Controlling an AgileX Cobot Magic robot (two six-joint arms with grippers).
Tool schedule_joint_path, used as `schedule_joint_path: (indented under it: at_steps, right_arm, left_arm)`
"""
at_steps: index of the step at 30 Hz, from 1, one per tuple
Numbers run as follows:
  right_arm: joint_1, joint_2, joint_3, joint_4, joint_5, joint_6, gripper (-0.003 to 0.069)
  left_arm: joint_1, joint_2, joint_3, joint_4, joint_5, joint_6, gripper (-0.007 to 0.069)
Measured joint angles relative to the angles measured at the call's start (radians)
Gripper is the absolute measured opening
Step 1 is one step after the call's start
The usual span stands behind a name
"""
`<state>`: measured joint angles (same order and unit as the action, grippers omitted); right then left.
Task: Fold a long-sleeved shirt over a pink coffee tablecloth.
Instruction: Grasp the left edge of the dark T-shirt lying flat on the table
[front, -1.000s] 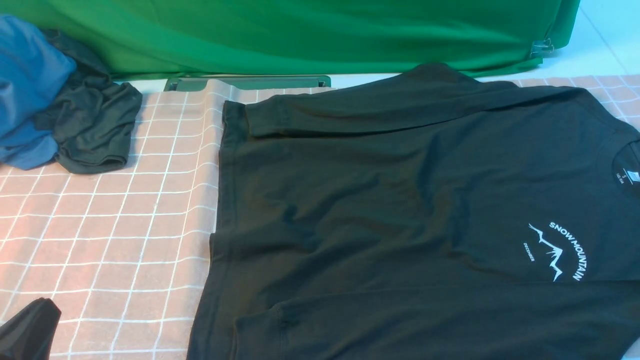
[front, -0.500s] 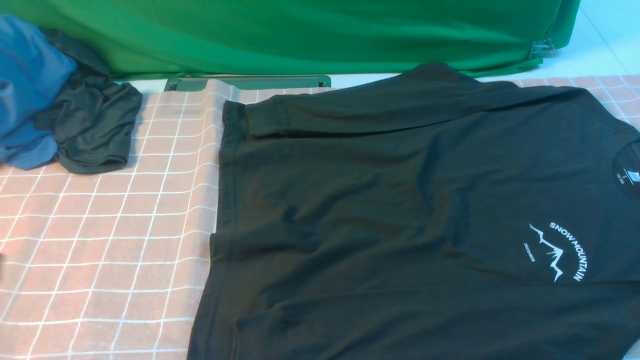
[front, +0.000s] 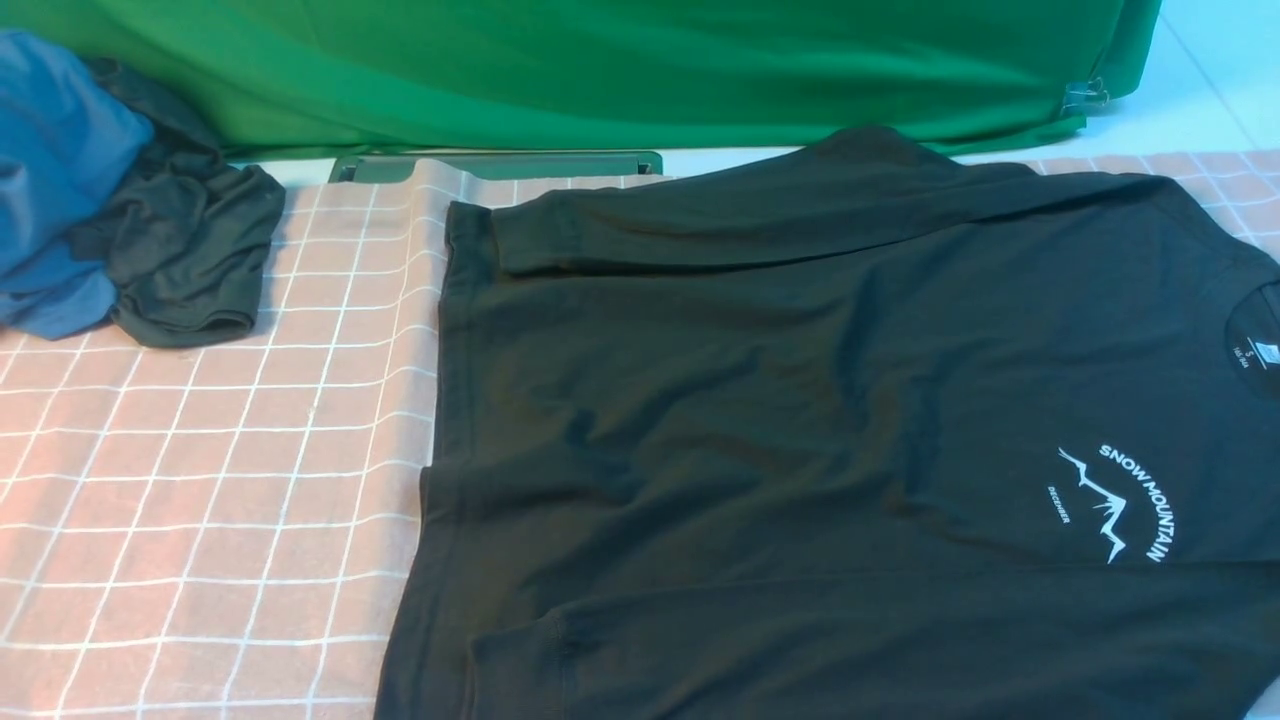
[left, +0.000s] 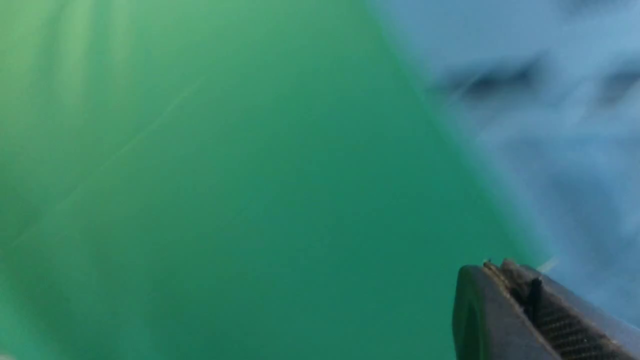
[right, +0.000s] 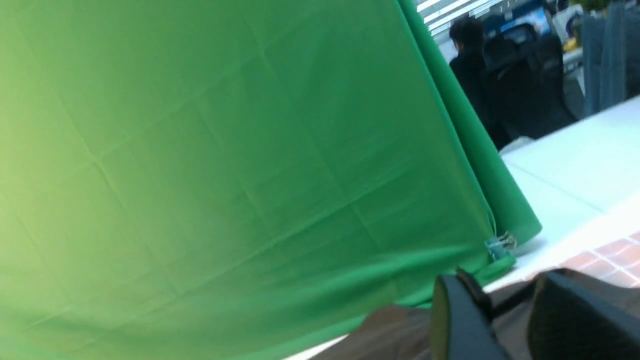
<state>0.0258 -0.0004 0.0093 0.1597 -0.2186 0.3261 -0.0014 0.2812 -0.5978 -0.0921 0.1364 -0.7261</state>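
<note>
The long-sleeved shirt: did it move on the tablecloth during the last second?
No. The long-sleeved shirt keeps its hem on the same white grid lines of the pink coffee tablecloth.

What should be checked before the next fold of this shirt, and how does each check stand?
1. Long-sleeved shirt flat on pink coffee tablecloth: ok.
2. Far sleeve laid across the body: ok.
3. Left pincer shut, nothing seen in it: ok.
4. Right pincer open and empty: ok.
5. Dark grey garment and blue cloth apart from the shirt: ok.
6. Shirt's collar side fully on the cloth: cannot tell, it runs out of frame.
</note>
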Motion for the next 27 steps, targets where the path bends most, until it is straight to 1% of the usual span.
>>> schedule_joint_path:
  at_steps: [3, 4, 5, 6, 7, 8, 9, 10, 11, 12, 14, 16, 17, 18, 19, 20, 21, 23, 24, 27]
  right_arm:
    - [0.0, 0.0, 0.0, 0.0, -0.022, 0.007, 0.0248]
    - [0.0, 0.0, 0.0, 0.0, -0.03, 0.007, 0.0248]
    - [0.0, 0.0, 0.0, 0.0, -0.062, 0.017, 0.0244]
    - [0.0, 0.0, -0.002, 0.0, -0.075, 0.035, 0.0232]
    - [0.001, 0.0, -0.014, 0.001, -0.053, 0.058, 0.021]
    - [0.001, 0.0, -0.018, 0.001, -0.053, 0.062, 0.0204]
    - [0.008, 0.001, -0.086, 0.003, 0.048, 0.066, 0.0139]
    - [0.012, 0.008, -0.13, 0.002, 0.106, 0.052, 0.0102]
    - [0.013, 0.011, -0.142, 0.002, 0.135, 0.046, 0.0094]
    - [0.022, 0.054, -0.257, 0.002, 0.263, -0.029, 0.0048]
    - [0.032, 0.121, -0.363, 0.002, 0.388, -0.108, 0.0037]
    - [0.035, 0.248, -0.491, 0.001, 0.554, -0.202, 0.0036]
    - [0.038, 0.314, -0.561, 0.0, 0.648, -0.237, 0.0036]
    - [0.039, 0.354, -0.594, 0.0, 0.679, -0.256, 0.0036]
    - [0.04, 0.432, -0.652, 0.0, 0.769, -0.29, 0.0036]
    - [0.04, 0.445, -0.661, 0.0, 0.796, -0.297, 0.0036]
    - [0.04, 0.528, -0.712, 0.002, 0.878, -0.34, 0.0036]
    - [0.04, 0.623, -0.756, 0.018, 0.954, -0.402, 0.0036]
    - [0.04, 0.664, -0.767, 0.034, 0.972, -0.432, 0.0036]
    - [0.04, 0.718, -0.771, 0.089, 0.999, -0.49, 0.0036]
  left_arm:
    - [0.0, 0.219, -0.165, -0.02, 0.31, 0.204, 0.0013]
    - [0.0, 0.219, -0.173, -0.025, 0.328, 0.218, 0.0013]
    - [0.0, 0.351, -0.226, -0.086, 0.476, 0.324, 0.0013]
    - [0.0, 0.422, -0.245, -0.128, 0.539, 0.391, 0.0013]
    - [0.0, 0.488, -0.254, -0.171, 0.588, 0.457, 0.0013]
    - [0.0, 0.501, -0.254, -0.171, 0.588, 0.47, 0.0013]
    - [0.0, 0.602, -0.254, -0.238, 0.648, 0.56, 0.0012]
    - [-0.002, 0.651, -0.252, -0.261, 0.667, 0.587, 0.0011]
    - [-0.003, 0.675, -0.252, -0.268, 0.675, 0.591, 0.0011]
    - [-0.025, 0.768, -0.242, -0.279, 0.696, 0.631, 0.0011]
    - [-0.064, 0.847, -0.232, -0.271, 0.703, 0.636, 0.0011]
    - [-0.165, 0.927, -0.22, -0.231, 0.7, 0.607, 0.0011]
    - [-0.222, 0.958, -0.214, -0.2, 0.694, 0.57, 0.0011]
    - [-0.27, 0.981, -0.212, -0.177, 0.692, 0.547, 0.0011]
    - [-0.328, 1.01, -0.211, -0.132, 0.692, 0.505, 0.0011]
    - [-0.35, 1.022, -0.211, -0.105, 0.692, 0.488, 0.0011]
    - [-0.418, 1.064, -0.211, -0.05, 0.697, 0.425, 0.0011]
    - [-0.486, 1.119, -0.208, 0.029, 0.703, 0.358, 0.0011]
    - [-0.51, 1.149, -0.208, 0.044, 0.703, 0.333, 0.0012]
    - [-0.532, 1.208, -0.204, 0.047, 0.673, 0.31, 0.0016]
